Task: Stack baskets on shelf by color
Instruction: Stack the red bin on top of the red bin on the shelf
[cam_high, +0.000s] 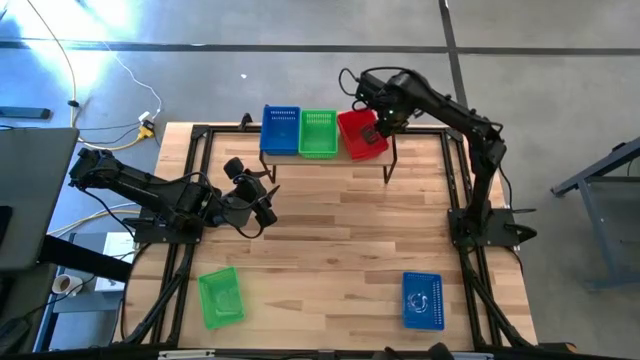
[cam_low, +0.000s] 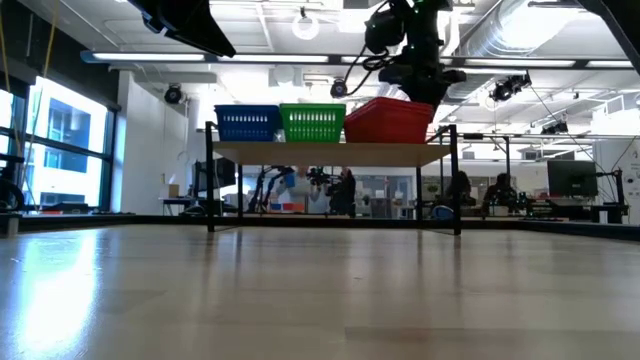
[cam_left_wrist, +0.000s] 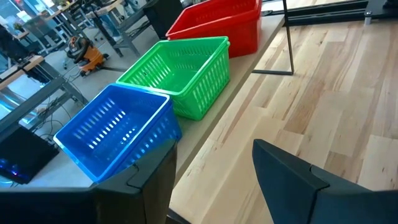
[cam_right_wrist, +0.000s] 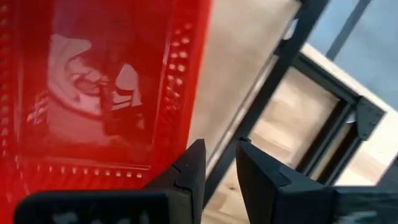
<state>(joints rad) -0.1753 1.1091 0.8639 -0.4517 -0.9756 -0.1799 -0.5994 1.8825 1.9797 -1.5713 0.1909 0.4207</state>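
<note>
The right gripper (cam_high: 378, 131) hangs over the shelf (cam_high: 385, 151), its jaws narrowed just beside the side wall of the red basket (cam_high: 358, 134), which sits tilted with one end raised, probably because it is only partly seated. Beyond the gripper along the shelf, the green basket (cam_high: 318, 133) and then the blue basket (cam_high: 281, 130) stand side by side, each likely marking its colour's stack. The left gripper (cam_high: 252, 193) waits over the bare surface (cam_high: 340, 240), well apart from the right one, jaws wide and empty, facing the shelf. Far from both grippers, near the surface's front edge, a second green basket (cam_high: 220, 297) and a second blue basket (cam_high: 422, 299) lie unstacked.
</note>
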